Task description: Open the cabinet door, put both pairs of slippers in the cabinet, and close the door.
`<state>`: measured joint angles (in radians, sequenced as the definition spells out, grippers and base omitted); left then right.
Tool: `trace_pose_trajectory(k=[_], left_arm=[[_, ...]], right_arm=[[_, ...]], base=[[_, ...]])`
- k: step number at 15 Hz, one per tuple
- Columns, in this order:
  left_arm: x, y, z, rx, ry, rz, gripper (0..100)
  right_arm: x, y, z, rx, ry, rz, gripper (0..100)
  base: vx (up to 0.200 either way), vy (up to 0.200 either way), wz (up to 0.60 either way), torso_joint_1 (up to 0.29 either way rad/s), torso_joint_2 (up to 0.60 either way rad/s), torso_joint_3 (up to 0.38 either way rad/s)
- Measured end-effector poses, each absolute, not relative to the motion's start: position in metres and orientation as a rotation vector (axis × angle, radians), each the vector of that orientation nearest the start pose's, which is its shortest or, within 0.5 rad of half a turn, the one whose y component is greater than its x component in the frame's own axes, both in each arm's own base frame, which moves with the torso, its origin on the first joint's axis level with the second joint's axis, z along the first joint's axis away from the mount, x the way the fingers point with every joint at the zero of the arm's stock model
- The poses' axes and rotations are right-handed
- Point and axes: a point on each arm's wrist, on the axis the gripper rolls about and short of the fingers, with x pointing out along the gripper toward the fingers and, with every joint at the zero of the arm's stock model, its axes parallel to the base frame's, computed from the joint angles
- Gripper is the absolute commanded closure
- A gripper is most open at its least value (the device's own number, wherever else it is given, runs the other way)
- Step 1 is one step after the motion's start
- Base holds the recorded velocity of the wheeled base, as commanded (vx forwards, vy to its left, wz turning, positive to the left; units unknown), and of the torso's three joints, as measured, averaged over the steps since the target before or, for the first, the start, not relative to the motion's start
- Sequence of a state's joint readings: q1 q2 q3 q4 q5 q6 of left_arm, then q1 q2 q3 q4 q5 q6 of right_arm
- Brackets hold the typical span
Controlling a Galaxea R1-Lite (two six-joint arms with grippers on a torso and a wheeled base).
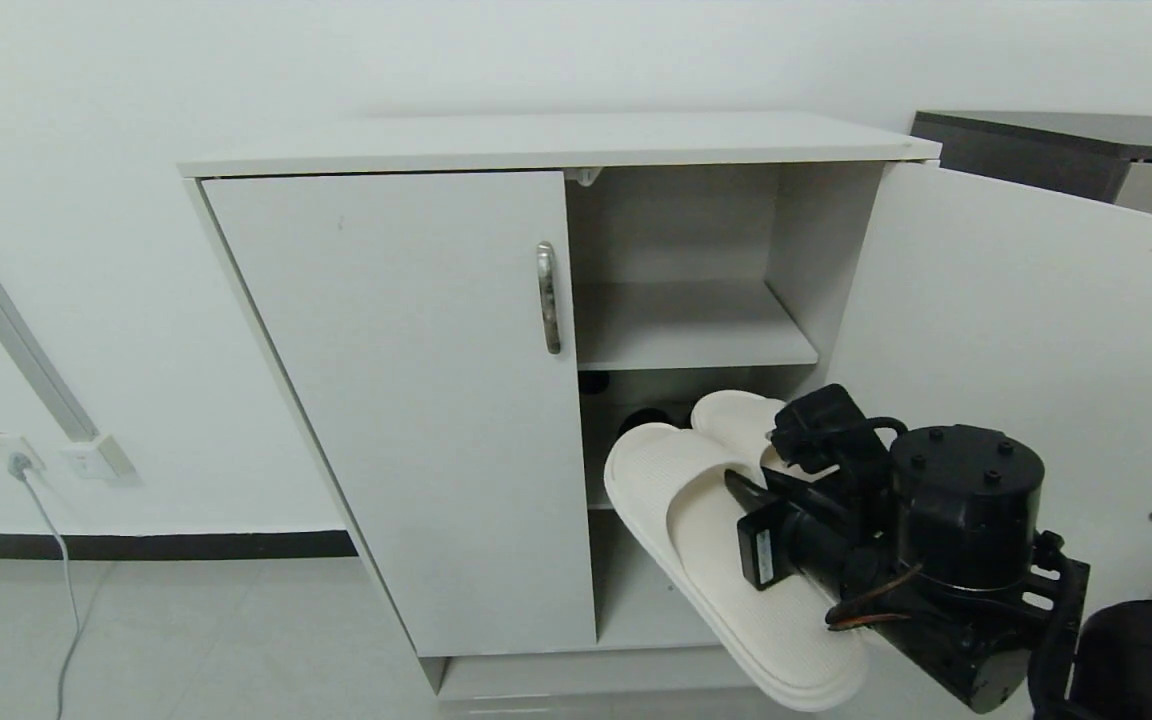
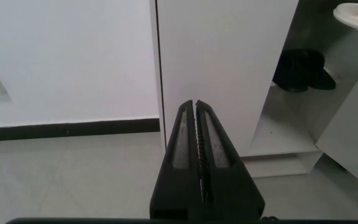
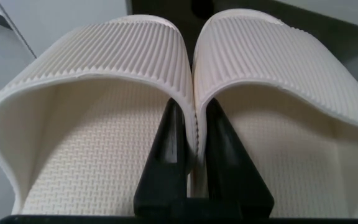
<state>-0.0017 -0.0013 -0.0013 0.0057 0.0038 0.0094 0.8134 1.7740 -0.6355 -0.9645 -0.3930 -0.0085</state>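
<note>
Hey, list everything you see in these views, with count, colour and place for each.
cabinet: one, white, against the wall; right door open, left door shut
door handle: one, metal, on the shut left door
white slippers: one pair, cream white, held before the open compartment
black slippers: one pair, black, on a lower shelf inside
wall socket: one, white, low on the wall left of the cabinet, cable plugged in
right gripper: one, black, shut on the white slippers' inner sides
left gripper: one, black, shut, empty

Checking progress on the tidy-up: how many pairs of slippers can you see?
2. The white pair is clamped in the right gripper before the open cabinet; a dark pair sits inside it, partly hidden.
</note>
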Motion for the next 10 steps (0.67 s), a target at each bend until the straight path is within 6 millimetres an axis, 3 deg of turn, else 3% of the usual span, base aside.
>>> trace_pose_trajectory(k=[3, 7, 10], left_arm=[[-0.023, 0.0, 0.075, 0.009, 0.004, 0.0, 100], [-0.023, 0.0, 0.075, 0.01, 0.003, -0.002, 100], [-0.023, 0.0, 0.075, 0.011, 0.003, -0.002, 100]], right_arm=[[0.222, 0.235, 0.159, -0.087, 0.136, 0.207, 100], [0.228, 0.258, 0.17, -0.045, 0.219, 0.1, 100], [0.234, 0.266, 0.191, -0.012, 0.205, 0.043, 100]], base=[[0.0, 0.0, 0.0, 0.0, 0.0, 0.0], [0.0, 0.0, 0.0, 0.0, 0.0, 0.0], [0.0, 0.0, 0.0, 0.0, 0.0, 0.0]])
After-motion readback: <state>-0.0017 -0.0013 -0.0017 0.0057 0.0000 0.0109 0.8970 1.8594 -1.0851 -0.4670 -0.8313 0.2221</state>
